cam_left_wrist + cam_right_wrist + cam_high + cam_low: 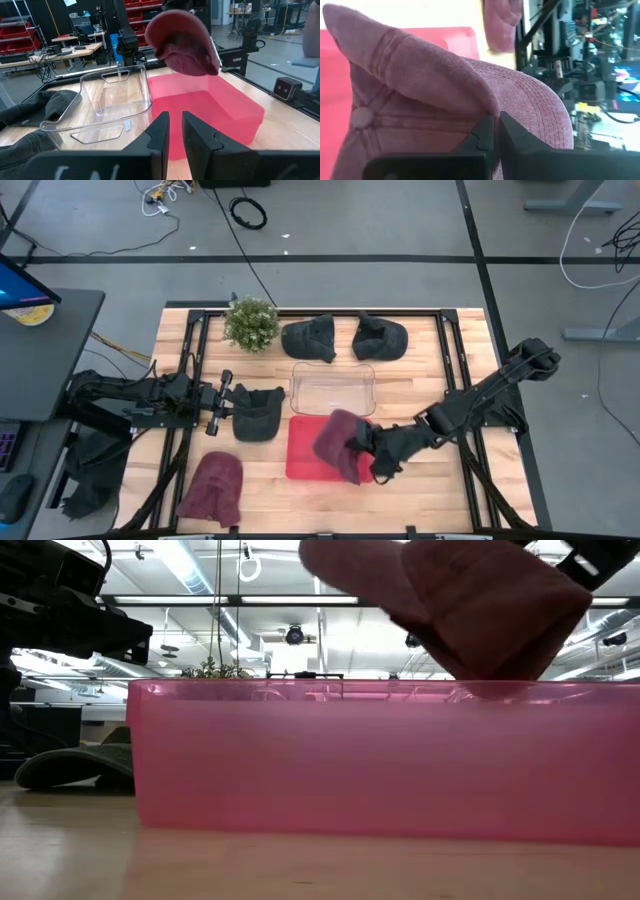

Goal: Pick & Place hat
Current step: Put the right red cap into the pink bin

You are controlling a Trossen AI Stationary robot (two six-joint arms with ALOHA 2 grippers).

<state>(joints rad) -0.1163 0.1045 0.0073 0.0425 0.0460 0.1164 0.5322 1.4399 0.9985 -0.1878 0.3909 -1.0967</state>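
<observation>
My right end effector (372, 457) is clamped shut on the brim of a maroon fabric cap (338, 442), which I hold in the air above the shallow pink plastic bin (302, 458) sitting near the middle of the table's front edge; in the low view the cap (470, 610) hangs with its lower edge down at the line of the bin's rim (380, 690). My left end effector (222, 402) waits toward the table's left edge, its fingers (162, 131) standing slightly apart with nothing between them, just beside a dark grey cap (257, 412). A clear plastic tray (333, 388) lies just behind the pink bin. Two more dark caps (309, 339) rest along the back edge beside a small green potted plant (250, 323), and another maroon cap (212, 489) lies by the front-left corner of the wooden table (450, 490).
</observation>
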